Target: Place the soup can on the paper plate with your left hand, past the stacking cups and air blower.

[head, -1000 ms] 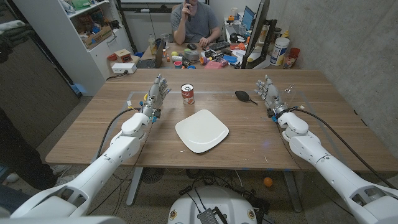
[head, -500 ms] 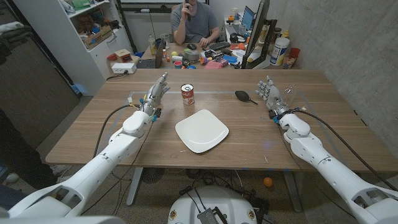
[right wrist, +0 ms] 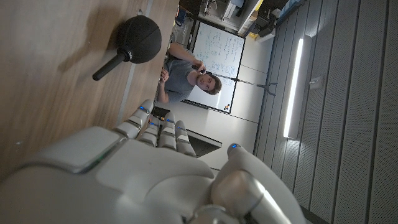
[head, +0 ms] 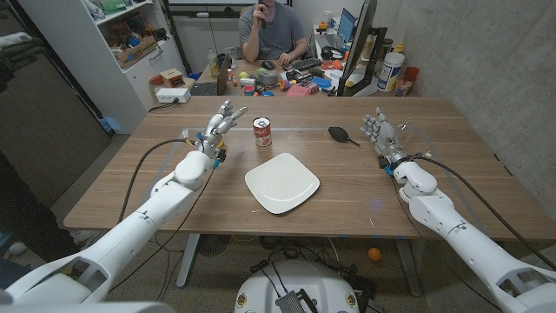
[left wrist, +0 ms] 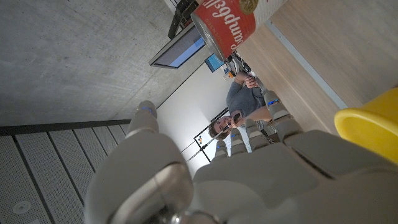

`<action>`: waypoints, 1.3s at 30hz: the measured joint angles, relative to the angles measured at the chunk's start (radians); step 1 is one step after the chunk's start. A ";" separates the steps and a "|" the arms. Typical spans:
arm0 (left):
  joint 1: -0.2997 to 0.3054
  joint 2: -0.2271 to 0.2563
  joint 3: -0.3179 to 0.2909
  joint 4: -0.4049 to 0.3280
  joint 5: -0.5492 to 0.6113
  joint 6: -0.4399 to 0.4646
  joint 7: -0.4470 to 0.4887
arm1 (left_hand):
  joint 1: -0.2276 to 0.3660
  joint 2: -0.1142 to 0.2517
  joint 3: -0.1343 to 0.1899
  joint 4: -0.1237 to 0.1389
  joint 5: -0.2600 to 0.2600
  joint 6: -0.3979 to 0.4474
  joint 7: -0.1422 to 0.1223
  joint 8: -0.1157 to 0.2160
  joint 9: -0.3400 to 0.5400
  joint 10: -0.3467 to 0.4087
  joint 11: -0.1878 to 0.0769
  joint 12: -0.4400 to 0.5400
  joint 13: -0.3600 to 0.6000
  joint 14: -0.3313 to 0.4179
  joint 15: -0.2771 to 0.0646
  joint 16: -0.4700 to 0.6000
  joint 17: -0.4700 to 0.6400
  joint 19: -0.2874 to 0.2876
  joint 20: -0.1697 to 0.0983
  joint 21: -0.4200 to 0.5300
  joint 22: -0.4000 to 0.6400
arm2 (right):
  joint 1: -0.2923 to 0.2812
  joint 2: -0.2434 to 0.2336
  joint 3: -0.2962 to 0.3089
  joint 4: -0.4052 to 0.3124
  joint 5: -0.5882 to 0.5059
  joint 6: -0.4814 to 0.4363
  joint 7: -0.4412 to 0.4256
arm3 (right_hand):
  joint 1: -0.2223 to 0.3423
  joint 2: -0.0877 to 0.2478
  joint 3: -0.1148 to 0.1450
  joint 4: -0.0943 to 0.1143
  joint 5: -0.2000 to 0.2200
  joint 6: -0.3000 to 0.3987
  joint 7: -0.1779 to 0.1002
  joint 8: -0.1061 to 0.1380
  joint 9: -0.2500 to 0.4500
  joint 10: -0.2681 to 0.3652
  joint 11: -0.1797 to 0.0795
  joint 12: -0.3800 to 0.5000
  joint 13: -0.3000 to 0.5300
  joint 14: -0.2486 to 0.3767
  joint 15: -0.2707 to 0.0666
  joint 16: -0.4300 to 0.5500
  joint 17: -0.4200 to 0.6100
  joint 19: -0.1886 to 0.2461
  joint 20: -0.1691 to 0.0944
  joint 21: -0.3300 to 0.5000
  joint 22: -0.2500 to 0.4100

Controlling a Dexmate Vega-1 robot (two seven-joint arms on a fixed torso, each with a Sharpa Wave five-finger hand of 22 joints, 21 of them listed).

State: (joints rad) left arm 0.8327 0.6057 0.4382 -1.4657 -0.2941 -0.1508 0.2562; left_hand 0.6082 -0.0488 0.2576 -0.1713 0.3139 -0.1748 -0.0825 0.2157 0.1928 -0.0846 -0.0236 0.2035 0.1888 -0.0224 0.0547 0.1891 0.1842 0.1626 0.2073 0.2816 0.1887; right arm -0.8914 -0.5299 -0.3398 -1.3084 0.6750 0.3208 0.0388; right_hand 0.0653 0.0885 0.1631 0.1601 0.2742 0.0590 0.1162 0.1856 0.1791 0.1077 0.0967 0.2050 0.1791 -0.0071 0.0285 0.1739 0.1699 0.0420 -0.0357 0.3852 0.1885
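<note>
I see my left hand [head: 221,122] released, fingers apart, just left of the soup can [head: 262,132], not touching it. The can stands upright beyond the paper plate [head: 281,183]. My right hand [head: 380,135] is released, near the air blower [head: 339,134].

The room was evenly and brightly lit from overhead; a ceiling light strip [right wrist: 293,87] glared white. My hands cast only faint, soft shadows on the table [head: 174,200]. My own knuckles were blurred close to both wrist cameras, and straight lines bowed near the head picture's edges.
</note>
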 measured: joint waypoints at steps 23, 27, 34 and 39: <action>-0.066 0.032 0.068 -0.070 0.223 0.177 0.108 | 0.219 -0.004 0.017 0.028 -0.053 0.000 0.126 -0.035 0.014 -0.086 0.119 -0.015 0.023 -0.149 0.081 -0.016 0.014 -0.189 -0.048 -0.071 0.009 | -0.036 -0.009 0.023 -0.009 0.015 0.028 -0.005 | 0.000 0.000 0.000 0.000 -0.005 0.000 0.000 0.000 0.000 0.000 0.000 0.000 0.000 0.005 0.005 0.000 0.000 0.000 0.000 0.000 0.000; -0.083 0.034 0.087 -0.071 0.254 0.200 0.102 | 0.219 -0.004 0.010 0.035 -0.053 0.003 0.133 -0.035 0.014 -0.090 0.122 -0.015 0.023 -0.149 0.081 -0.011 0.014 -0.194 -0.053 -0.071 0.009 | -0.036 -0.009 0.025 -0.004 0.017 0.031 -0.001 | 0.000 0.000 0.000 0.000 -0.005 0.000 0.000 0.000 0.000 0.003 0.003 0.000 0.000 0.005 0.005 0.000 0.000 0.000 0.000 0.000 0.000; -0.113 0.029 0.116 -0.066 0.296 0.225 0.082 | 0.209 -0.013 0.001 0.040 -0.053 0.003 0.133 -0.030 0.014 -0.086 0.129 -0.011 0.023 -0.149 0.081 -0.011 0.018 -0.194 -0.053 -0.071 0.009 | -0.035 -0.006 0.026 0.011 0.020 0.038 0.009 | 0.000 0.000 0.000 0.000 -0.005 0.000 0.000 0.000 0.000 0.003 0.003 0.000 0.000 0.005 0.005 0.000 0.000 0.000 0.000 0.000 0.000; -0.138 0.021 0.140 -0.054 0.320 0.239 0.062 | 0.202 -0.020 -0.007 0.043 -0.053 0.003 0.141 -0.030 0.019 -0.087 0.131 -0.011 0.023 -0.154 0.086 -0.011 0.018 -0.199 -0.059 -0.071 0.014 | -0.032 -0.004 0.028 0.022 0.023 0.045 0.017 | 0.000 0.000 0.000 0.000 -0.005 0.000 0.000 0.000 0.000 0.003 0.003 0.000 0.000 0.005 0.005 0.000 0.000 0.000 0.000 0.000 0.000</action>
State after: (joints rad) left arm 0.6950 0.6269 0.5785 -1.5201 0.0256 0.0881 0.3182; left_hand 0.8107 -0.0689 0.2506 -0.1281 0.2605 -0.1722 0.0584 0.1856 0.2117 -0.1720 0.1074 0.1925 0.2118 -0.1762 0.1409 0.1776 0.2026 -0.0368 0.1484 0.2108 0.2027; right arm -0.9236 -0.5335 -0.3118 -1.2862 0.6983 0.3660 0.0556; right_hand 0.0653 0.0885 0.1631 0.1601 0.2694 0.0590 0.1161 0.1856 0.1790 0.1110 0.1000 0.2050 0.1789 -0.0017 0.0339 0.1738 0.1698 0.0419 -0.0357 0.3851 0.1884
